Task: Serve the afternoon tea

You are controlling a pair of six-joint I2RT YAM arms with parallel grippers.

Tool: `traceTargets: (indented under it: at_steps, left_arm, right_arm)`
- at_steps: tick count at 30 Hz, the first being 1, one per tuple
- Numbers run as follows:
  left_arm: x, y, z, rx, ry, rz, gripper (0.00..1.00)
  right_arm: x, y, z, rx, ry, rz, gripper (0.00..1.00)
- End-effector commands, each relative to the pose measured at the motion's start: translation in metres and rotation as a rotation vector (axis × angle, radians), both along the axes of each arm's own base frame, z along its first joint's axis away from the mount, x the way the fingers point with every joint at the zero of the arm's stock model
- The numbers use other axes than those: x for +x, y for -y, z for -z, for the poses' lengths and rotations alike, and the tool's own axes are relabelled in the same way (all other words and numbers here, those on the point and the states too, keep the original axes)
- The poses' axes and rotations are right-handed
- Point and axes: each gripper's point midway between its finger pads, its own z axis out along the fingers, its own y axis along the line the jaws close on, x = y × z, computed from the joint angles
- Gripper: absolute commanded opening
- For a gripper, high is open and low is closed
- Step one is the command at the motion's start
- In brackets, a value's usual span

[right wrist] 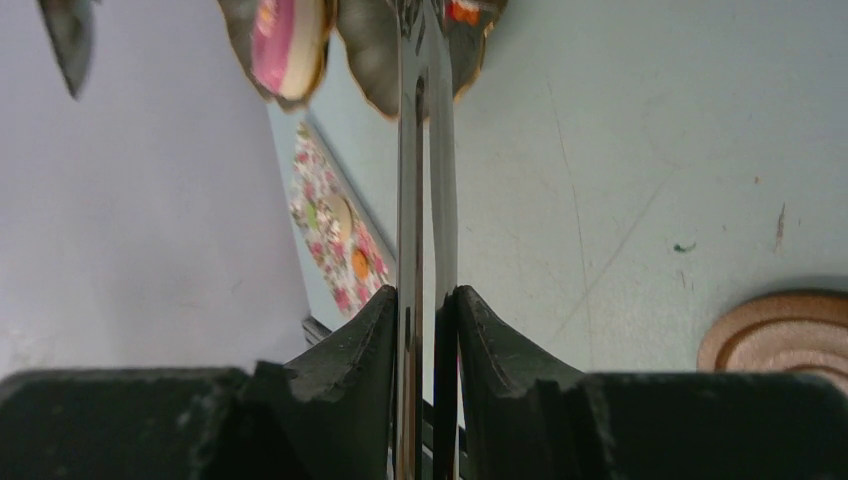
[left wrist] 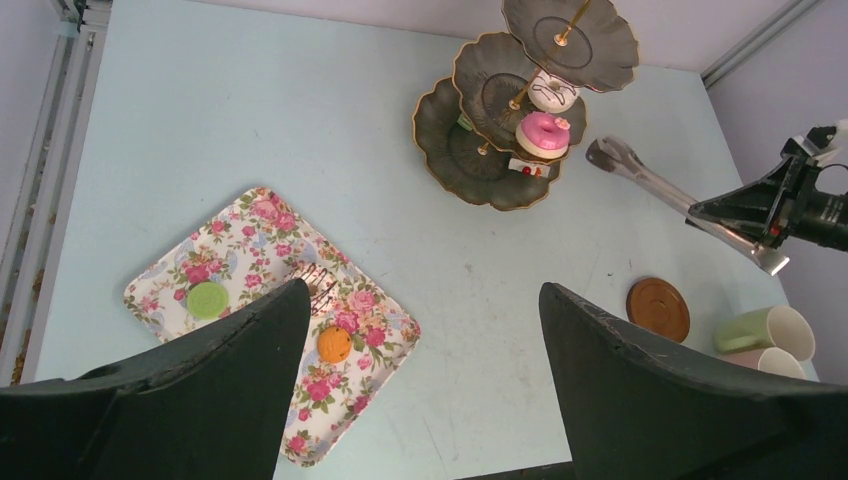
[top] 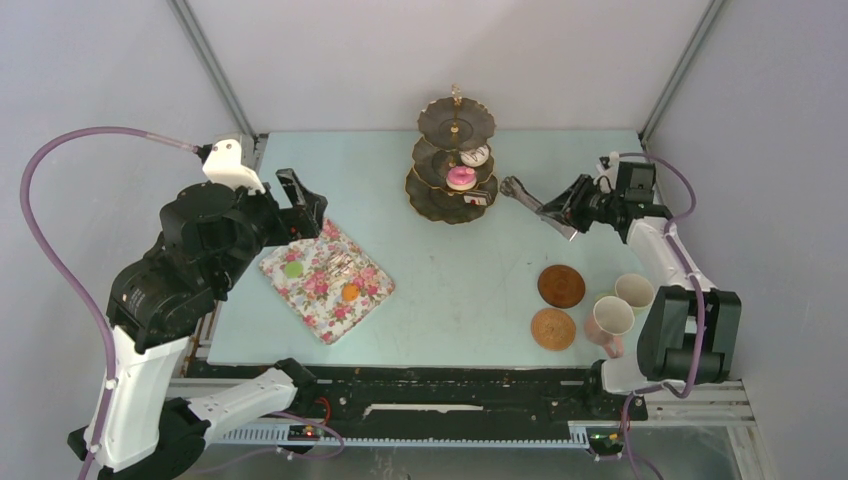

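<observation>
A pink doughnut [top: 461,178] and a white doughnut [top: 475,156] sit on the dark three-tier stand [top: 436,200]. On the floral cloth [top: 327,305] lie a green piece [top: 292,269], an orange piece [top: 351,292] and a chocolate-striped piece [top: 335,262]. My right gripper [top: 578,205] is shut on the long grey tongs [right wrist: 425,150], whose empty tips hover just right of the stand's lowest tier. My left gripper [left wrist: 422,290] stands wide open, holding nothing, high above the cloth's far corner. Two brown coasters [top: 561,286] and a pink cup [top: 608,322] with a light green cup [top: 634,292] sit front right.
A small red-and-white piece [top: 475,199] rests on the stand's bottom tier. The grey walls and metal frame posts close in the back and sides. The black rail [top: 430,385] runs along the table's near edge.
</observation>
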Motion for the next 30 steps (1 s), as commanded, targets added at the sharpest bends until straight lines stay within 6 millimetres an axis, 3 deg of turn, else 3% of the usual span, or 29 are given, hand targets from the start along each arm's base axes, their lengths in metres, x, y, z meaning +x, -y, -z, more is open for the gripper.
traceTargets:
  at_steps: [1, 8, 14, 18, 22, 30]
  left_arm:
    - [0.002, -0.001, -0.014, -0.013, 0.042, -0.011, 0.92]
    - [0.003, 0.002, -0.011, -0.018, 0.033, -0.001, 0.92]
    - [0.004, 0.009, -0.01, -0.032, 0.021, 0.019, 0.92]
    - [0.002, 0.009, -0.012, -0.039, 0.021, 0.024, 0.91]
    - [-0.002, 0.005, -0.014, -0.046, 0.025, 0.015, 0.91]
    - [-0.008, -0.003, -0.015, -0.046, 0.021, -0.002, 0.91]
  right_arm:
    - [-0.042, -0.02, -0.005, -0.131, 0.052, -0.149, 0.3]
    - [-0.105, -0.063, -0.006, -0.185, 0.144, -0.306, 0.34]
    - [-0.14, -0.147, -0.024, -0.16, 0.329, -0.512, 0.35]
    - [-0.144, -0.2, -0.04, -0.124, 0.44, -0.604, 0.36]
    - [-0.138, -0.247, -0.041, -0.177, 0.497, -0.68, 0.36]
    - [-0.11, -0.317, -0.024, -0.252, 0.482, -0.768, 0.38]
